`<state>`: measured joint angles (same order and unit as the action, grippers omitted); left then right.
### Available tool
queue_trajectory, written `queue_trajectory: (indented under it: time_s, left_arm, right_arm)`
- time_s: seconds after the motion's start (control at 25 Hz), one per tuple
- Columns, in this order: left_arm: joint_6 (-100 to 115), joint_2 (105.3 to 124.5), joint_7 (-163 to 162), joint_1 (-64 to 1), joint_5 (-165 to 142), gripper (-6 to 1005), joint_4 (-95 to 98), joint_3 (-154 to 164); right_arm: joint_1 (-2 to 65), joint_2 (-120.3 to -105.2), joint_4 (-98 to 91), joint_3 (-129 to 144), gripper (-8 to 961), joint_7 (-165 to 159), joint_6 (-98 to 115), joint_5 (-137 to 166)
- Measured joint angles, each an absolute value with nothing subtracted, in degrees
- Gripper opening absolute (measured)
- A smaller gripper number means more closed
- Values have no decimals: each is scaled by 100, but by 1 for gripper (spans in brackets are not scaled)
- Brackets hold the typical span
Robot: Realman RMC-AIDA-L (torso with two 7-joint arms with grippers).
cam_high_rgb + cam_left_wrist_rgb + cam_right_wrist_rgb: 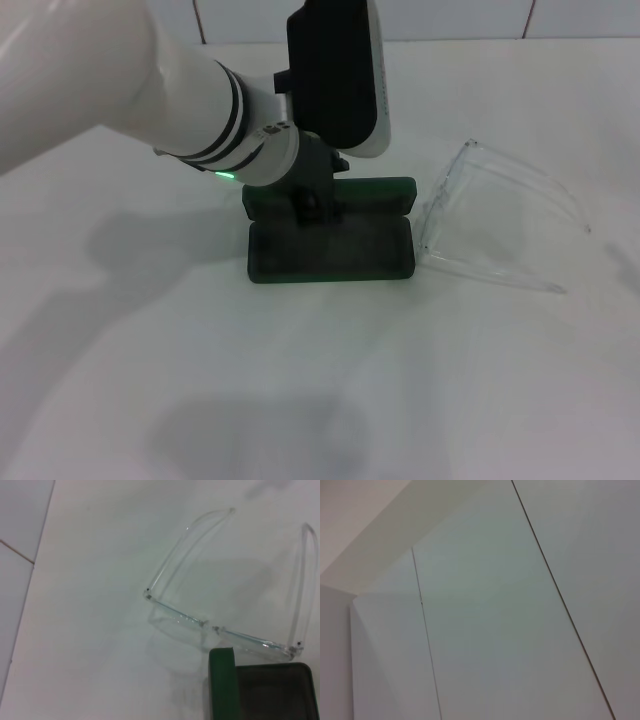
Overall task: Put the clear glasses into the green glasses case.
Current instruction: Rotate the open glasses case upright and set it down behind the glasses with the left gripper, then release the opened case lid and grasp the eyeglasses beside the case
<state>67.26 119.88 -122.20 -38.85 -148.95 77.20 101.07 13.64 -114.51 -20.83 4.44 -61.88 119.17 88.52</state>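
Green glasses case (345, 250) lying open mid-surface (300, 400), lid toward far side. Left claw (318, 205) hanging over case's middle; finger state not discernible. Clear glasses (500, 225) resting just right of case, temples unfolded. Right claw not appearing.

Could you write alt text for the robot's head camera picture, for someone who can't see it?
The robot's left gripper reaches down over an open green glasses case on a white table. Clear glasses lie just right of the case, not yet inside.
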Motion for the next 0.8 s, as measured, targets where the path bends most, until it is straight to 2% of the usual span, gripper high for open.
queue_trajectory:
  time_s: [0.08, 0.36, 0.56, 0.6, 0.64, 0.8]
  left_arm:
    - [6740, 11988, -12219, -3863, -14897, 369, 7788, 10107]
    - [6976, 11988, -12253, -3712, -14868, 429, 8350, 10078]
    - [7388, 11988, -12341, -3688, -14611, 429, 8886, 9967]
    - [7462, 11988, -12381, -3684, -14456, 429, 9002, 9871]
    - [7544, 11988, -12423, -3675, -14247, 429, 9118, 9751]
    - [7679, 11979, -12411, -3517, -13143, 428, 9434, 9049]
  right_arm:
    - [1362, -11451, -2083, 456, 794, -6187, 11917, 8853]
    - [1377, -11443, -2136, 536, 794, -6143, 11755, 8914]
    - [1520, -11303, -2381, 860, 794, -6399, 11315, 9009]
    - [1611, -11243, -2548, 1112, 794, -6739, 10993, 9075]
    - [1809, -11121, -2994, 1737, 793, -7582, 10399, 9313]
    - [2094, -11003, -3750, 2536, 793, -8492, 10122, 9766]
